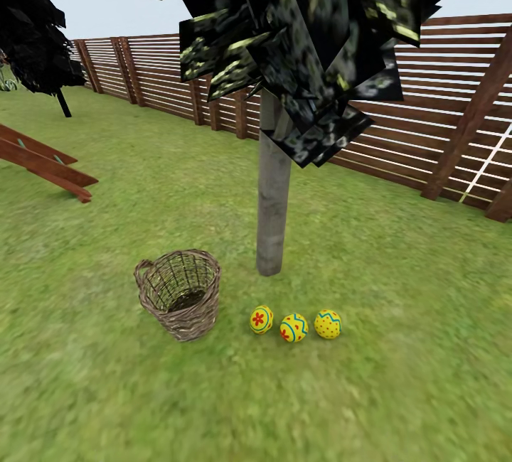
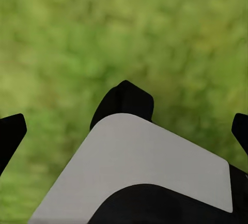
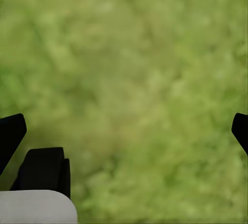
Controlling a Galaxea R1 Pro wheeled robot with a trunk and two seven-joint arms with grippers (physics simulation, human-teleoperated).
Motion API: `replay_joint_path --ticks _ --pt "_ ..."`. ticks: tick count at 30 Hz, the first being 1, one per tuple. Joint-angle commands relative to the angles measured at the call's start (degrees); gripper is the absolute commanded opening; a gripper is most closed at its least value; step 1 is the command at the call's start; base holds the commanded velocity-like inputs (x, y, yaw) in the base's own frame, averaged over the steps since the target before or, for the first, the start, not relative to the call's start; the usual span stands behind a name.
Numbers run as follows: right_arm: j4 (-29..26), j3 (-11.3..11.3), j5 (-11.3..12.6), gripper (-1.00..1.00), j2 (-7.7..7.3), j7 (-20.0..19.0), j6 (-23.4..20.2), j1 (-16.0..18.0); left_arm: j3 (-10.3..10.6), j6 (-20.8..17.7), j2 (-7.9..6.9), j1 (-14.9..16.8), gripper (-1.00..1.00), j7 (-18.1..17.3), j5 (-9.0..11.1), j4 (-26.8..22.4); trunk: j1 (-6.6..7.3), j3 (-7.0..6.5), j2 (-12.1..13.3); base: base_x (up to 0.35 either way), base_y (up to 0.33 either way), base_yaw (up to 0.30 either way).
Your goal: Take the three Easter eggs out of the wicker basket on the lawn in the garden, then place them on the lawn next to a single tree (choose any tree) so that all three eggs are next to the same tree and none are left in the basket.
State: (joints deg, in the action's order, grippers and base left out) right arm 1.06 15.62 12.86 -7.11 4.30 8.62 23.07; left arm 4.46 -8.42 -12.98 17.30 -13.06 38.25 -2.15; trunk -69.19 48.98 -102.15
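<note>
Left black-fingered gripper (image 2: 124, 125) spread wide over bright green grass lawn (image 2: 155, 38); right black-fingered gripper (image 3: 124, 125) likewise apart, clasping nothing; three yellow painted Easter eggs (image 1: 293, 327) lying in a row near pale grey-trunked tree (image 1: 273, 206), just beside brown woven wicker basket (image 1: 179, 291)

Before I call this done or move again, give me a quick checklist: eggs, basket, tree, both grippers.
1. Three Easter eggs on the lawn: ok, all three lie in a row on the grass.
2. Wicker basket emptied: ok, upright, no egg visible inside.
3. Eggs beside one tree: ok, all near the base of the pale grey trunk.
4. Left gripper free: ok, fingers spread, grass beyond them.
5. Right gripper free: ok, fingers spread, holding nothing.
6. Eggs settled, not rolling: cannot tell.
</note>
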Motion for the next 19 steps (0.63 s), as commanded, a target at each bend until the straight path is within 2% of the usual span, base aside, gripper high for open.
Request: replay_joint_path --ticks 1,19 --pt "0.15 0.48 0.46 1.00 -0.03 0.15 0.20 0.05 0.46 -0.28 -0.03 0.01 1.00 -0.11 0.58 -0.05 0.01 0.04 -0.02 0.000 0.000 0.000" --pt "0.61 0.51 0.41 1.00 -0.01 0.27 0.25 0.05 0.46 -0.28 -0.04 0.01 1.00 -0.13 0.59 1.77 0.01 0.04 -0.02 0.000 0.000 0.000"
